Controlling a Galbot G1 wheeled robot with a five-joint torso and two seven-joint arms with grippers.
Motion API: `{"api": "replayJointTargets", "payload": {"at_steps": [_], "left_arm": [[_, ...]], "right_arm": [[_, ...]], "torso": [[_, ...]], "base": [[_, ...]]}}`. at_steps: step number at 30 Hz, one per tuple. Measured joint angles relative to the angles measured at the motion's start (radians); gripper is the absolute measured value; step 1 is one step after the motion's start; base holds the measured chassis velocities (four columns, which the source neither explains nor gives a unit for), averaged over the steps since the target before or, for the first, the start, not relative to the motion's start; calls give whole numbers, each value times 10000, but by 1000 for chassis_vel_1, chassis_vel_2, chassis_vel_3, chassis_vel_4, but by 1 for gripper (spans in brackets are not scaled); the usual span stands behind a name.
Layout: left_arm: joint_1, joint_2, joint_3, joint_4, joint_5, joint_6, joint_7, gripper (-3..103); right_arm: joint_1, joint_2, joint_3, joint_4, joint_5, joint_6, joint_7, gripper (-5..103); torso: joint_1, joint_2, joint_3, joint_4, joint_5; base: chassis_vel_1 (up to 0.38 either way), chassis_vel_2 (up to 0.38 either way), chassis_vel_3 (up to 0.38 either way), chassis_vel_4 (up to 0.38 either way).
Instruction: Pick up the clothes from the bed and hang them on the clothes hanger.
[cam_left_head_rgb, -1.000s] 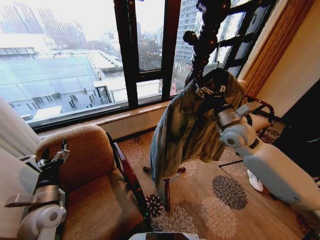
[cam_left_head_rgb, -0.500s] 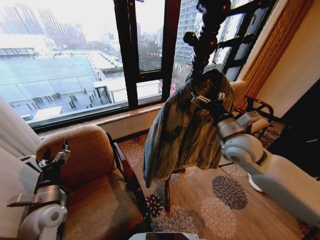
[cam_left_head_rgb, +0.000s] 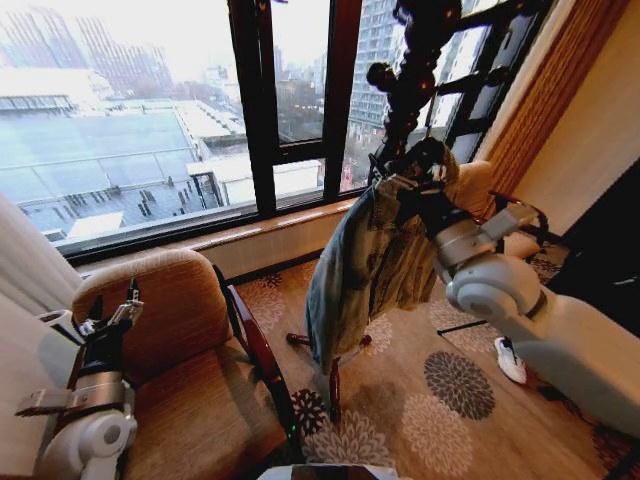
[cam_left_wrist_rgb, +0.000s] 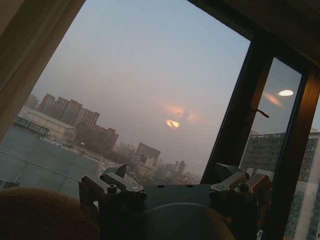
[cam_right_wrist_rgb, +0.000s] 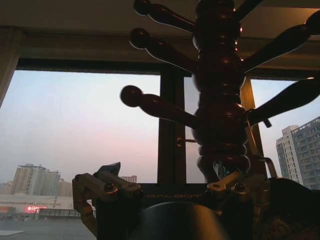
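Denim is what we see first: a pale blue jacket (cam_left_head_rgb: 360, 270) hangs in folds beside the dark wooden coat stand (cam_left_head_rgb: 405, 90), its collar end bunched at our right tool (cam_left_head_rgb: 410, 185). That tool is raised to the stand's turned column, just under the lowest knobbed pegs. In the head view the cloth and the arm cover its fingers, but they stand wide apart; the jacket is not gripped there. In the right wrist view the stand (cam_right_wrist_rgb: 217, 95) rises close ahead, its pegs spreading to both sides, and a thin metal hook (cam_right_wrist_rgb: 252, 142) runs up beside the column, part of the clothes hanger as far as we can judge. The jacket's hem hangs free above the patterned carpet (cam_left_head_rgb: 440, 400), clear of the stand's feet.

Our left tool (cam_left_head_rgb: 128, 300) is parked low on our left, pointing up in front of the brown armchair (cam_left_head_rgb: 185, 340), its fingers (cam_left_wrist_rgb: 107, 182) spread apart with nothing between them, and the window (cam_left_head_rgb: 180, 110) lies beyond.
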Motion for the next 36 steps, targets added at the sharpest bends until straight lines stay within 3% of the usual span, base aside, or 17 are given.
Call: {"api": "replayJointTargets", "payload": {"at_steps": [5,10,36], "left_arm": [[109,0,-111,-139,5,-1,3,100],[142,32,-261,-193,6,7,0,100],[127,-125,-6,-241,229,28,-21,100]], "right_arm": [[295,656,-223,-1681,-278,592,-872,100],[387,974,-239,-2124,-394,659,-999,100],[455,647,43,-1173,-155,637,-934,100]], "torso": [[0,0,0,-1,1],[-1,1,-1,-1,0],[1,-1,0,0,1]], "base": [[0,0,0,0],[0,0,0,0],[0,0,0,0]]}}
